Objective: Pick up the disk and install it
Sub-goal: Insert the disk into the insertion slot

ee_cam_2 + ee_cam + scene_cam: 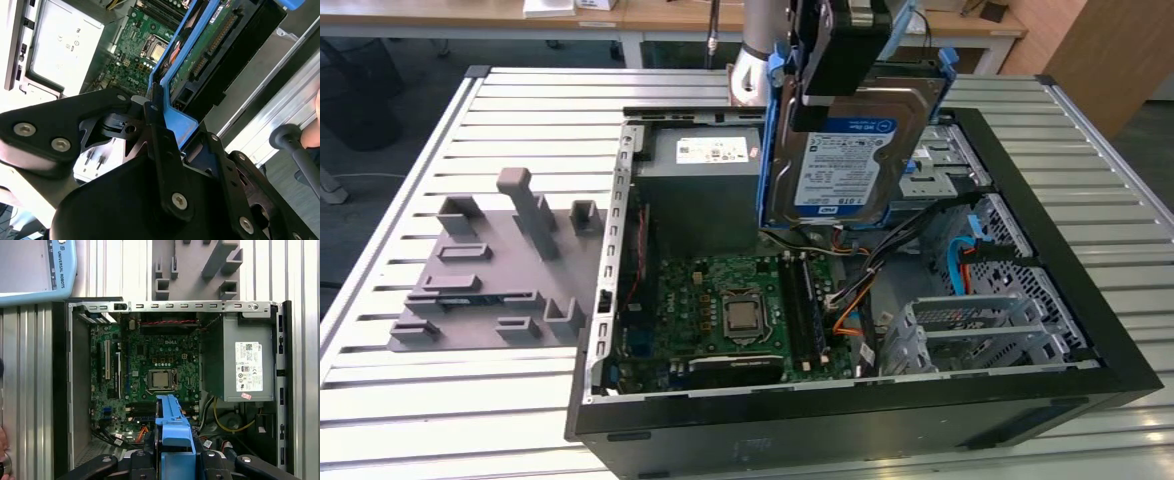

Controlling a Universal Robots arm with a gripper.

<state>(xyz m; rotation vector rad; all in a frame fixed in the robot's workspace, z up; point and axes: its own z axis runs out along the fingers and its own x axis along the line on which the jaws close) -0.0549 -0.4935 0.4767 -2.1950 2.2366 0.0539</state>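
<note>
1. Disk [847, 150], clamped upright in the gripper [851, 80]: a blue-and-white label [845, 165] covers the broad face just below the gripper. It carries white print on the blue band and rows of small dark print on the white field.
2. Power-supply box [220, 360], beside the gripper: a white sticker [248, 367] with dark print, symbols and a red strip.
3. Motherboard [150, 355], beneath the gripper: short white lettering [162, 341] beyond the processor socket [161, 379].
4. Blue-edged panel [35, 270], well apart from the gripper: one line of dark capitals along its rim.
</note>
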